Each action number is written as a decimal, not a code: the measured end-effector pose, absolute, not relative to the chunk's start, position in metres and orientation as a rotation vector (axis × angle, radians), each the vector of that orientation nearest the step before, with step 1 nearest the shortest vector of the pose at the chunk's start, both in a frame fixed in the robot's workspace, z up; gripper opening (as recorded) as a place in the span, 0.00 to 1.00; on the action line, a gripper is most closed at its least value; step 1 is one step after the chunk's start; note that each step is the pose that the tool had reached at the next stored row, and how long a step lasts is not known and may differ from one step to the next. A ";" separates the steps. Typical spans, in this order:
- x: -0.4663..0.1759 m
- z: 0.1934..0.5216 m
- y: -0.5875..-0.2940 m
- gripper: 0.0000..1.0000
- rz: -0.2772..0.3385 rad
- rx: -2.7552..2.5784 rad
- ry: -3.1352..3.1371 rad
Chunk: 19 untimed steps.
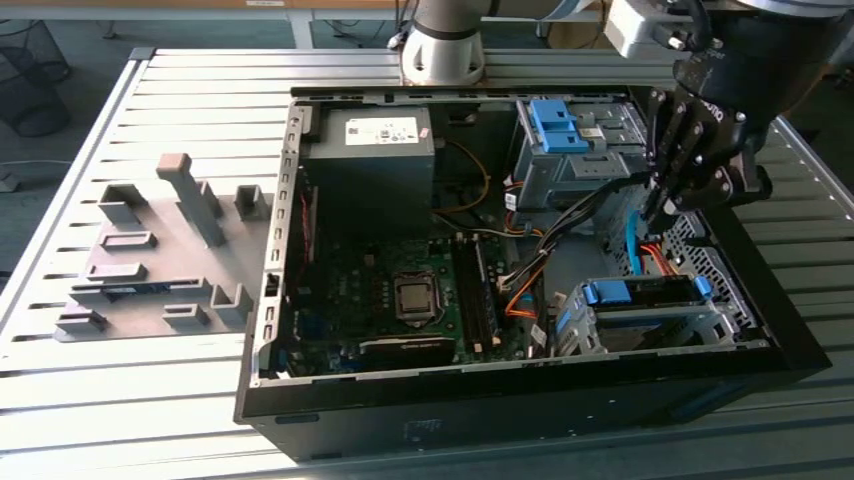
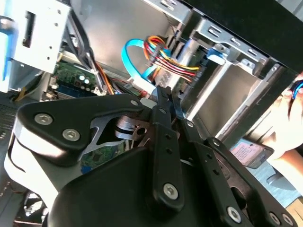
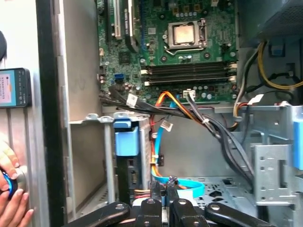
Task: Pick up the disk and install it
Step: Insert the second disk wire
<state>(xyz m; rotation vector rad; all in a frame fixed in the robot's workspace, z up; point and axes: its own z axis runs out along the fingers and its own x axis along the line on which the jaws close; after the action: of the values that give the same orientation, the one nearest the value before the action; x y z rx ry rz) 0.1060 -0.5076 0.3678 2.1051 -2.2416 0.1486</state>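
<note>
End effector [image 1: 671, 205] is seen lowered inside the open PC case [image 1: 287, 300], at the exterior view's right, between the two drive cages. Fingertips [image 2: 163, 97] are clenched together; a light-blue data cable is most likely gripped between them. In both wrist views the tips are placed at this light-blue data cable [image 2: 135, 61], near a bundle of coloured power wires [image 2: 165, 59].

Disk [image 1: 643, 293] is seated in the lower drive cage [image 1: 587, 325], at the case corner nearest the camera on the exterior view's right. Only its blue carrier frame and a dark edge are visible; the silver face cannot be made out. In the first wrist view the same blue frame [image 3: 126, 139] is seen edge-on in the cage, apart from the fingertips.

A second blue bracket [image 1: 554, 125] is held in the upper cage, well apart from the disk. Dark grey power supply box [image 1: 374, 160] is mounted next to it; motherboard [image 1: 400, 290] is exposed below.

Case is laid on a slatted tabletop [image 1: 160, 90]. A grey fixture plate [image 1: 147, 260] with blocks is placed at the exterior view's left.

A person's hand [image 3: 10, 198] is seen outside the case wall, near a small dark device [image 3: 15, 87].
</note>
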 end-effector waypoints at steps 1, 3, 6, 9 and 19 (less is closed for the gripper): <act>0.106 0.367 -0.511 0.16 0.148 2.105 -2.242; 0.106 0.366 -0.516 0.16 0.141 2.108 -2.245; 0.106 0.366 -0.520 0.16 0.101 2.126 -2.265; 0.106 0.365 -0.526 0.16 0.084 2.133 -2.273; 0.106 0.360 -0.538 0.16 0.067 2.110 -2.277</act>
<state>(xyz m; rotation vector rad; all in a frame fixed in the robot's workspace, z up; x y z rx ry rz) 0.1058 -0.5382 0.3602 2.1102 -2.2773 0.0665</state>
